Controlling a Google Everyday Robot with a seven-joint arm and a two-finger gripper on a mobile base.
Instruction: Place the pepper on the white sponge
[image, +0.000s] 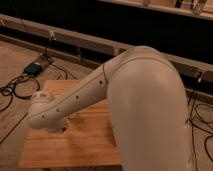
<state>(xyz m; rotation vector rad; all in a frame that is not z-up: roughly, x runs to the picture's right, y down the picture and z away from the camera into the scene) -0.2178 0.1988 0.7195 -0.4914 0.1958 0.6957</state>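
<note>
The pepper is nowhere to be seen from here. The arm lies slantwise across the wooden table, and its bulky upper part fills the right half of the view, so much of the tabletop is covered. The white sponge is hidden the same way. The gripper is out of sight too, somewhere past the rounded joint at the arm's low end, over the left part of the table. Its fingers are pressed fully together, but I cannot tell whether the pepper is pinched between them.

If the pepper is in that grip, I'd say the job in hand is bringing it down onto the sponge. To do that well, the long side of the pepper should line up with the long side of the block. It should come down slowly and be let go only once it rests on the sponge, because a slender thing rolls easily off a small pad. After that the gripper should lift straight up so the fingers don't drag it off.

Much of the near half of the table and the far left corner show bare wood. On the floor to the left lie looping cables and a small dark box, well away from the tabletop, and more cables trail on the right. A dark rail runs along behind.

What stands in the way most is the arm's own bulk. It hides the target, and a careless sweep could knock anything sitting beneath it.
</note>
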